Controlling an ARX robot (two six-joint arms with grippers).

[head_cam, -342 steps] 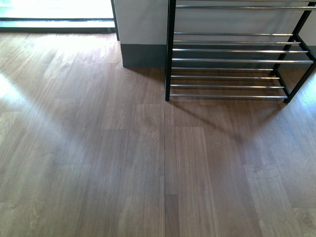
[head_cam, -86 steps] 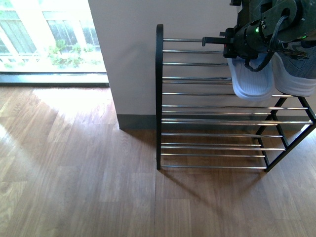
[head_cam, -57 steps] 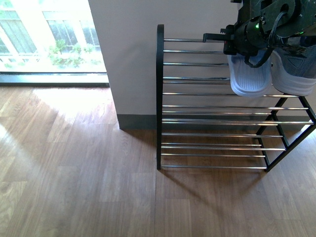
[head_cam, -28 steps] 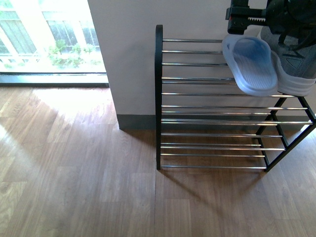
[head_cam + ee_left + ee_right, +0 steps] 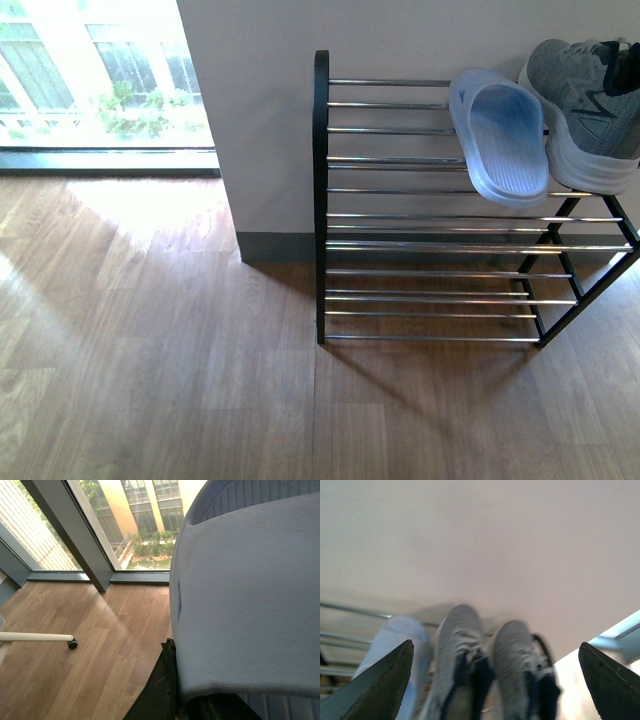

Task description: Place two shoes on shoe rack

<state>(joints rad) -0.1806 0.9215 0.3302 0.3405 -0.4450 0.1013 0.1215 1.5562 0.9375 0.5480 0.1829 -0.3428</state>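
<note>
In the front view a pale blue slide (image 5: 505,140) lies on the top rods of the shoe rack (image 5: 400,190), next to a grey sneaker (image 5: 585,95) at the rack's right end. Neither arm shows there. In the left wrist view a pale blue slide (image 5: 250,595) fills the picture, and my left gripper (image 5: 195,702) is shut on it, one dark finger (image 5: 160,690) against its edge. In the right wrist view my right gripper (image 5: 495,652) is open and empty above two grey sneakers (image 5: 457,650) and a slide (image 5: 395,640) on the rods.
A white wall with a dark skirting (image 5: 280,245) stands behind the rack. A tall window (image 5: 100,90) is at the far left. Wood floor (image 5: 200,380) lies in front. A white leg with a caster (image 5: 72,642) shows in the left wrist view.
The arms that hung over the rack's top right with the slide have left the front view. The slide now lies sole-down across the top rods beside the sneaker.
</note>
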